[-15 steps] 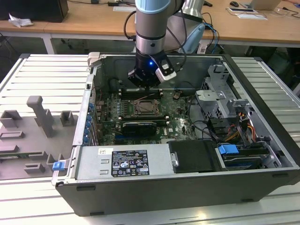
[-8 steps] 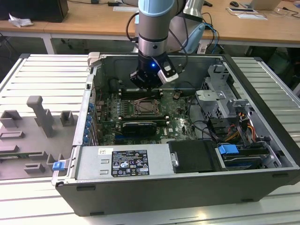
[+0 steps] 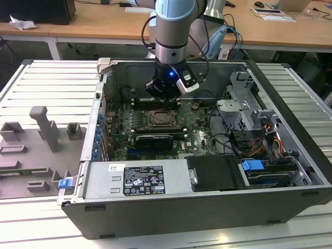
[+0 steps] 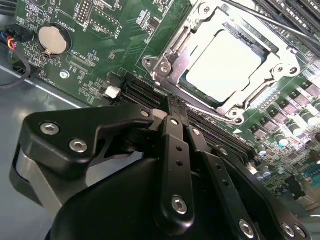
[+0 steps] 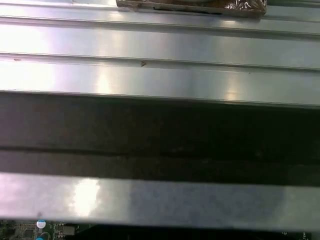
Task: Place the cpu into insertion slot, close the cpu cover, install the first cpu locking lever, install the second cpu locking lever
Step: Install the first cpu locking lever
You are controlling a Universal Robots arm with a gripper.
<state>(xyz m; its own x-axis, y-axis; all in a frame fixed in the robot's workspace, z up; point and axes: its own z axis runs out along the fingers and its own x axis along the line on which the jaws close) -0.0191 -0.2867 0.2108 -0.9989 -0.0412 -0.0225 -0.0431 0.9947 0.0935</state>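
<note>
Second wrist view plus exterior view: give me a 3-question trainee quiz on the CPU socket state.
1. True or false: the cpu sits in the insertion slot.
2. The cpu cover is: A) lying flat, framing the cpu; B) standing upright; C) lying outside the computer case.
3. In the exterior view, which board does the hand hang over?

Key: 1 true. 2 A. 3 the green motherboard, inside the open computer case, just behind the socket.
</note>
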